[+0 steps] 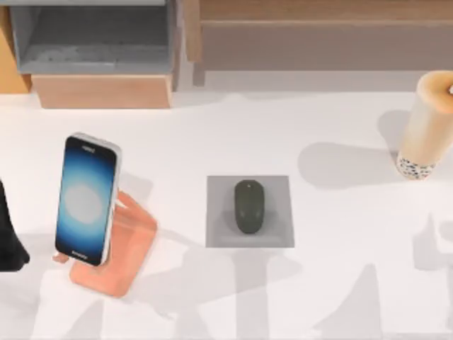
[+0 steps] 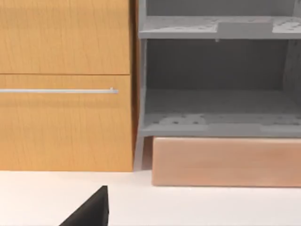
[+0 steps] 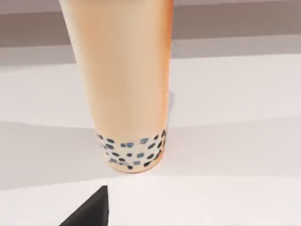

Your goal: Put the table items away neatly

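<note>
top view has the mouse (image 1: 249, 205) lying lengthwise on the grey pad (image 1: 219, 234) near the middle of the white table (image 1: 212, 142). left of it the phone (image 1: 86, 199) leans, screen lit blue, on the pink stand (image 1: 131, 255), its lower end held by the stand's lip. the tan cup (image 1: 425, 127) stands upright at the far right, well apart from the pad, speckled base on the table. along the far edge sit a grey open shelf (image 1: 92, 39) with a pale wooden block (image 1: 102, 91) in front of it, and a long wooden unit (image 1: 318, 35) to the right.

a dark part of my left arm (image 1: 8, 234) shows at the left edge, near the phone's lower end. left wrist view faces the wood cabinet (image 2: 66, 117) with its metal handle (image 2: 59, 91) and the shelf (image 2: 216, 103) beside it; a black corner of my left gripper (image 2: 91, 212) pokes in, and i cannot tell whether my fingers are apart or together.

right wrist view looks at the cup (image 3: 122, 80) close up, upright, nothing touching it. a black corner of my right gripper (image 3: 91, 212) shows near it on the table side; my fingers' state i cannot tell either.
</note>
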